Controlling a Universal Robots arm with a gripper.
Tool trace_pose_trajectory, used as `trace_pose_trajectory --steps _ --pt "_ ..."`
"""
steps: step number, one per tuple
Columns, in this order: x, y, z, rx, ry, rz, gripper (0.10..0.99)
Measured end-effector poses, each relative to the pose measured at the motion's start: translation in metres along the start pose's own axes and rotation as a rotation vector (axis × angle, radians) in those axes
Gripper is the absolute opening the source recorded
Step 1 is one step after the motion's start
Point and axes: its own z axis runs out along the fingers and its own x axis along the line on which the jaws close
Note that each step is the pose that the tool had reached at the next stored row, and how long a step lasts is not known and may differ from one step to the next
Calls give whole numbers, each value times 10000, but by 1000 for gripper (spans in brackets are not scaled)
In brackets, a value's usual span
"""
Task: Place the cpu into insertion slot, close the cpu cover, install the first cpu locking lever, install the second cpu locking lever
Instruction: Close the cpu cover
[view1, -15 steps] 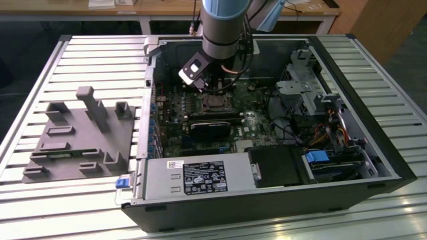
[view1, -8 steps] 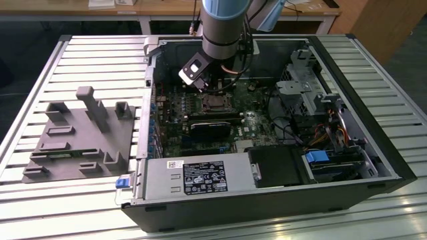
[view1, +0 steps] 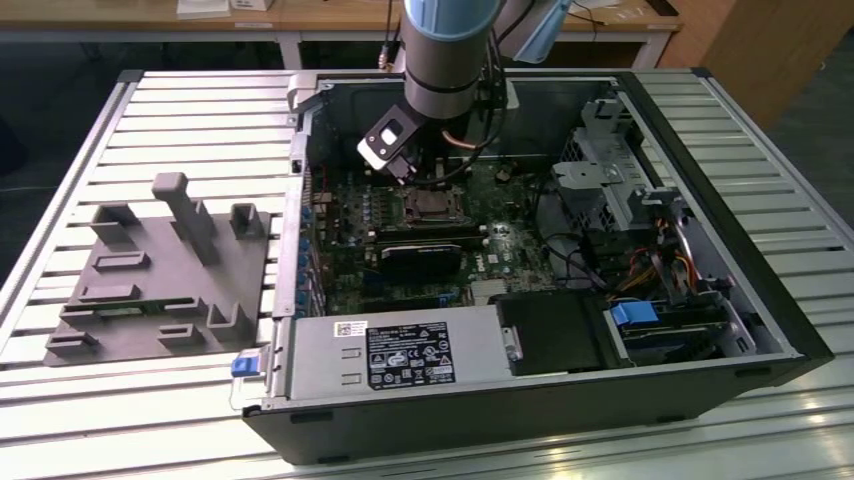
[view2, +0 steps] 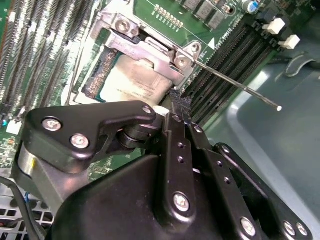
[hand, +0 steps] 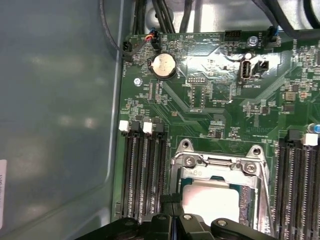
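The cpu lies flat in the insertion slot, its silver-grey top showing through the window of the cpu cover. The cover lies down over the chip. A thin metal locking lever sticks out from the cover's corner, its free end past the memory slots, over the bare metal of the case. My gripper hangs just above the socket's edge beside that lever, fingers pressed together with nothing between them. The exterior view has the gripper inside the open computer case, just behind the socket.
Long black memory slots flank the socket on both sides. A black card sits in front of it. Cables and a drive cage fill the case towards the exterior view's right. A grey fixture block stands on the slatted table outside.
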Motion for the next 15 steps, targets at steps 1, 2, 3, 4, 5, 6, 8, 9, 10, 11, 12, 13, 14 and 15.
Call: trace_pose_trajectory --steps 1,2,3,4,5,6,8,9,10,11,12,13,14,15 --pt "0 0 0 -2 10 0 106" --pt "0 0 0 -1 11 0 106" --pt "0 1 1 -1 12 -1 106" --pt "-1 0 4 -2 14 -1 106" --pt "-2 0 9 -2 14 -1 106" --pt "-4 0 14 0 11 -1 106" --pt "-7 -1 22 3 7 0 106" --pt "-7 -1 23 3 5 0 106" --pt "-7 0 25 2 -2 -1 106" --pt "-6 0 26 1 -18 -2 106" --pt "-6 0 26 3 -51 -2 106" --pt "-6 0 25 5 -87 -3 106" --pt "-6 0 26 6 -123 -3 106" --pt "-7 -1 26 8 -161 -4 106"
